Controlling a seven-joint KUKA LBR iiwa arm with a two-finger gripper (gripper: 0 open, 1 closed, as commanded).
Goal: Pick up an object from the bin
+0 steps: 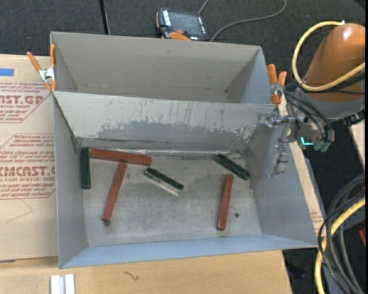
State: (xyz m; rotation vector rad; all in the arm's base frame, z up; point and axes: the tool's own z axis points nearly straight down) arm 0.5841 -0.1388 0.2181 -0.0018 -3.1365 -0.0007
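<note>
Arm (334, 54): reaches in from the right; its orange-capped wrist sits outside the bin's right rim.
Gripper (280, 161): hangs pointing down over the sloping right wall, well above the floor.
Claw state: cannot tell whether spread or pressed together; the view is too poor there.
Bin (159, 72): grey, with sloped walls and a scuffed flat floor holding six loose bars.
Far left: green bar (84, 168), upright along the foot of the left wall.
Back left: long red bar (119, 157), lying along the foot of the back wall.
Left: slanted red bar (114, 193), its top end just under the long one.
Middle: two-tone bar (163, 181), green and cream, tilted and apart from the rest.
Right: low red bar (224, 202), nearly upright.
Nearest the gripper: dark bar (233, 166), at the foot of the right wall, its lower end seemingly touching the low red bar's top.
Open room: bare floor along the front edge and between the two-tone and low red bars.
</note>
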